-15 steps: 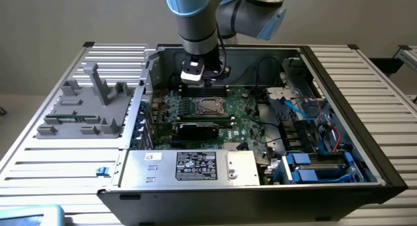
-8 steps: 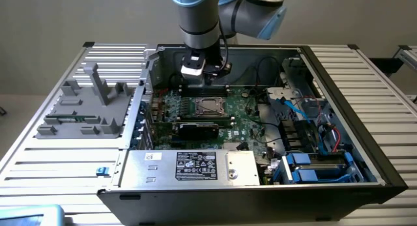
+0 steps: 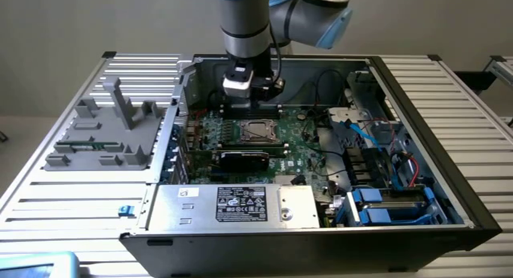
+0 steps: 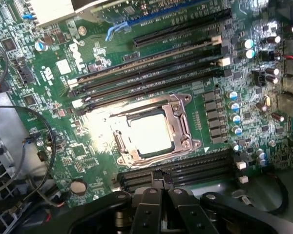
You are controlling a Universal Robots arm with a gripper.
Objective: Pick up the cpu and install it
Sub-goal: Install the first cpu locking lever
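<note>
While the cpu lies flat in its socket at the motherboard's centre, it looks thin, light, stiff and fragile, best taken by opposite edges. Clenched on nothing, the claw hangs at the socket's six o'clock in the wrist view; the arm stands vertical inside the case.

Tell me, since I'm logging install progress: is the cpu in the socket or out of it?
In. The cpu lies flat inside the socket frame on the motherboard; the shut gripper holds nothing.
</note>
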